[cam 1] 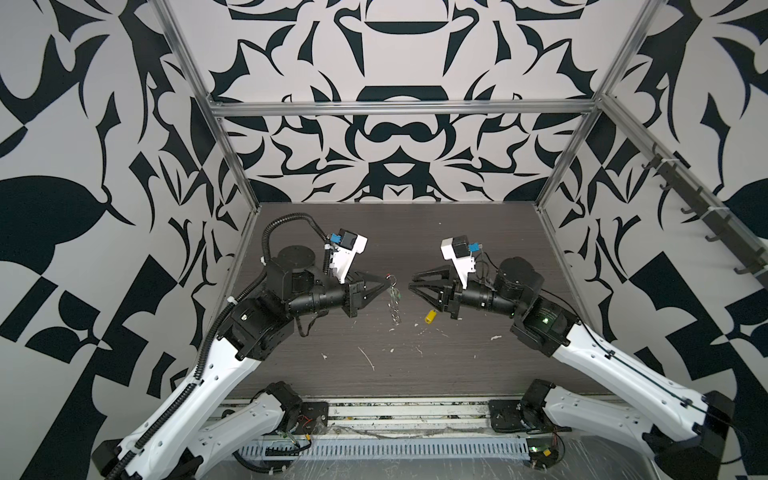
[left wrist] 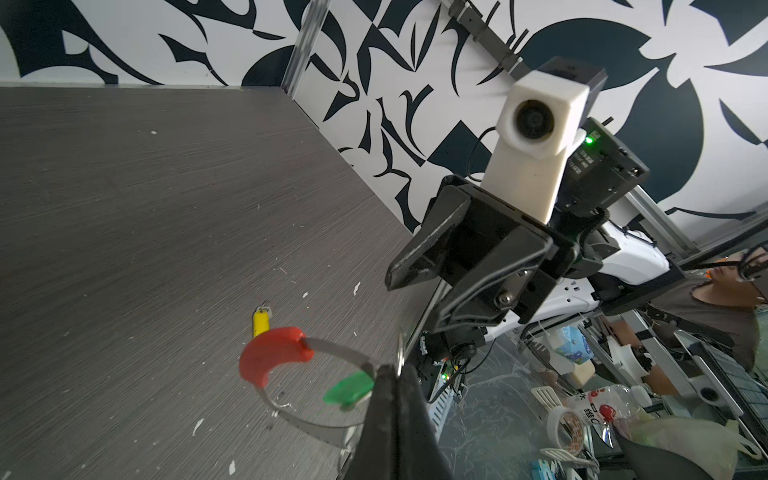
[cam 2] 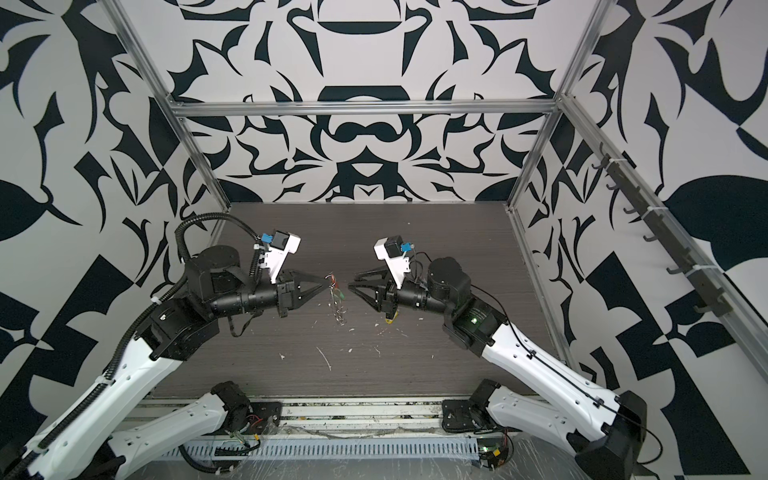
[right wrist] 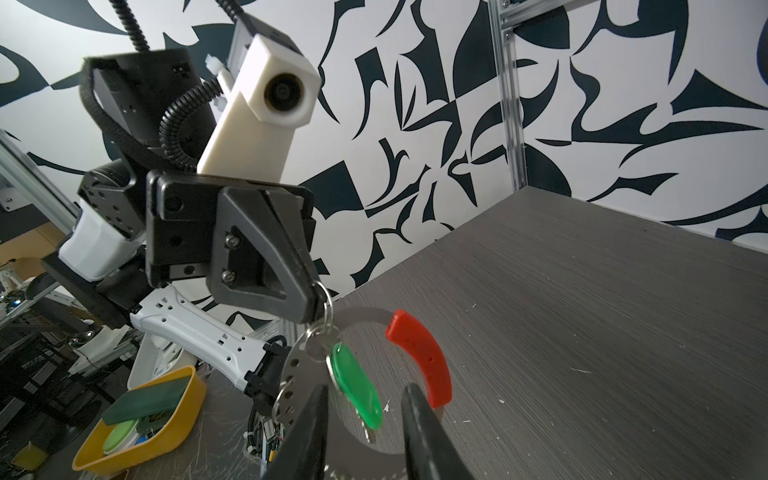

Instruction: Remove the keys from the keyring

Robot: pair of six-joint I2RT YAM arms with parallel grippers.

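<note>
while one keyring hangs, two keys show.

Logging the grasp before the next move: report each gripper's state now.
Left gripper: closed, holding the keyring.
Right gripper: open, fingers apart, holding nothing.

Left tool is pinched closed; right tool faces it, jaws parted.
</note>
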